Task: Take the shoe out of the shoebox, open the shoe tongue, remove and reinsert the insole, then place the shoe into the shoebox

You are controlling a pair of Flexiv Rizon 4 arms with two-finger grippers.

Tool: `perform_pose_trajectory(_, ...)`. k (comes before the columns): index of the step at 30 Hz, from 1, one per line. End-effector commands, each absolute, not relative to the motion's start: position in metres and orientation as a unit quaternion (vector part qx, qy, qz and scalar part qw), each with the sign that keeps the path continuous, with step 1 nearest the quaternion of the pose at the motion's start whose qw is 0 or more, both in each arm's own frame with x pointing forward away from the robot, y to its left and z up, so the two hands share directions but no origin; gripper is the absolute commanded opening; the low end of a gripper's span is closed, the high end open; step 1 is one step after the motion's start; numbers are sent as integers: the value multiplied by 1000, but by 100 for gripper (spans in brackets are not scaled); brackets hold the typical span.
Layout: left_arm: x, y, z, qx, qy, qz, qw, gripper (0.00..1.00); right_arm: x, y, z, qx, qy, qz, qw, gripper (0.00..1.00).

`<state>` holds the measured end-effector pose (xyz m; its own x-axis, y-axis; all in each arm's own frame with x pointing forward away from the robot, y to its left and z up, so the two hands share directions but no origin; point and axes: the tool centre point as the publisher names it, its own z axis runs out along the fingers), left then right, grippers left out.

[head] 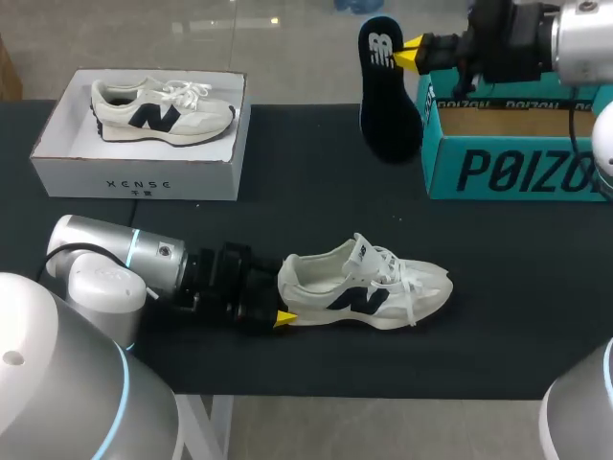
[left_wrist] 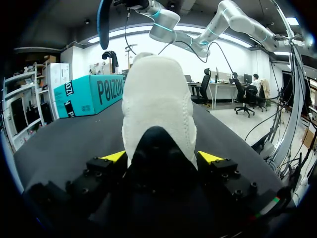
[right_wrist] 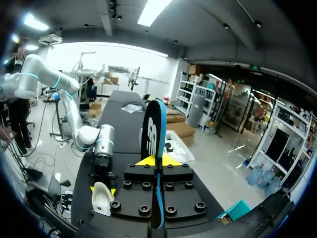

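A white sneaker with a dark logo point(head: 369, 287) stands on its sole on the black table point(head: 287, 172), toe to the right. My left gripper point(head: 285, 295) is at its heel, one yellow fingertip point(head: 284, 317) against the near side. In the left wrist view the heel point(left_wrist: 158, 99) fills the gap between both fingers point(left_wrist: 162, 157), which press on it from two sides. My right gripper point(head: 412, 55) is shut on a dark insole point(head: 388, 91), held upright in the air beside the teal shoebox point(head: 517, 168). The right wrist view shows the insole point(right_wrist: 153, 129) edge-on between the tips point(right_wrist: 157, 159).
A white box point(head: 139, 182) at the back left holds a second white sneaker point(head: 163, 110). The teal shoebox stands open at the back right, also seen ahead of the left gripper point(left_wrist: 91, 94). Bare black table lies between the two boxes.
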<state>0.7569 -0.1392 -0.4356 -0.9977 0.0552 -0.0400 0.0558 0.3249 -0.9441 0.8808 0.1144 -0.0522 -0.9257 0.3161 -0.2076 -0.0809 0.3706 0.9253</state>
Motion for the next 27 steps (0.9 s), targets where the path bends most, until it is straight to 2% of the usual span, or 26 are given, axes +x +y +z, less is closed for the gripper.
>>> perform_pose_trajectory(1,758,-141,-440,34,814,-580,1,0,890,119,-55,46,794,587,153,0)
perform_pose_trajectory(27,758,-141,-440,34,814,-580,1,0,886,114,-52,55,785,600,143,0)
